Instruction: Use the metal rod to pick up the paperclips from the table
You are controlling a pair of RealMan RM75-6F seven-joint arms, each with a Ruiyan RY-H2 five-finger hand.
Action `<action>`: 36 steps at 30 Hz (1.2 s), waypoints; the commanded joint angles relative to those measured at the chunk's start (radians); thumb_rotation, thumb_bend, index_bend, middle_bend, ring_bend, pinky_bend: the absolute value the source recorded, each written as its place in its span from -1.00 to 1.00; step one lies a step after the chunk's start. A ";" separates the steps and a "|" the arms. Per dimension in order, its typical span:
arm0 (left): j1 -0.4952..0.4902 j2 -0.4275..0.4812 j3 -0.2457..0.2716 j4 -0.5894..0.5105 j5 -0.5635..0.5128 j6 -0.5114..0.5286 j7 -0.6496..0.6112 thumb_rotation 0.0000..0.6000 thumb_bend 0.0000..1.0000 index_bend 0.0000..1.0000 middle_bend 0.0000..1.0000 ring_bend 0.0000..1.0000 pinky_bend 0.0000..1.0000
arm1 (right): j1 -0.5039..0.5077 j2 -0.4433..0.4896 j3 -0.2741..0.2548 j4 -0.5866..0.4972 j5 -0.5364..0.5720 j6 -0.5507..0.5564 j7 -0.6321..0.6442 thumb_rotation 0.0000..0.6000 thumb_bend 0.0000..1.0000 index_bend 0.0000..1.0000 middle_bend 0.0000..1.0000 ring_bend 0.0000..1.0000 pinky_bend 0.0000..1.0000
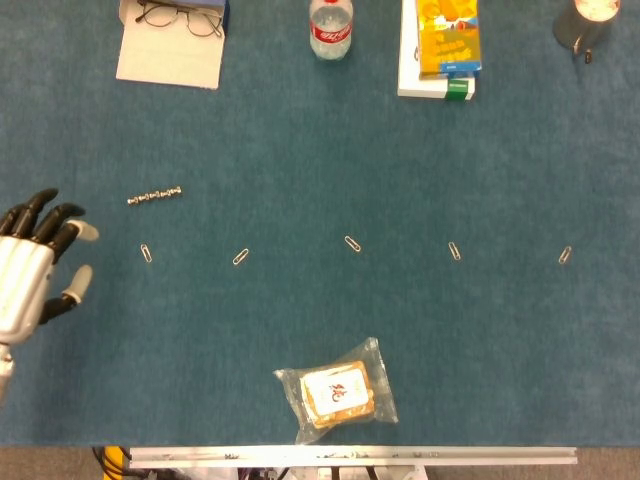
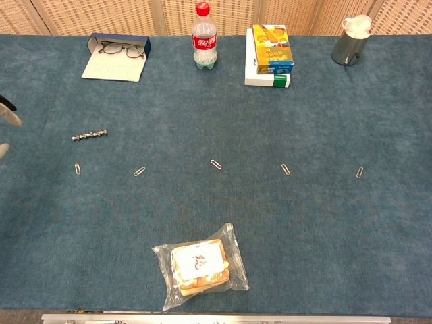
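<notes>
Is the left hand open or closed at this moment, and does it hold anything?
Open and empty. In the head view the left hand has its fingers spread apart, and the metal rod lies on the table, untouched.
</notes>
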 commanded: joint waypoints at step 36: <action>-0.299 -0.235 -0.147 0.206 -0.357 -0.382 0.199 1.00 -0.88 -0.76 -1.00 -1.00 -0.82 | 0.048 -0.004 0.048 0.017 0.105 -0.086 -0.059 1.00 0.15 -0.18 -0.30 -0.48 -0.54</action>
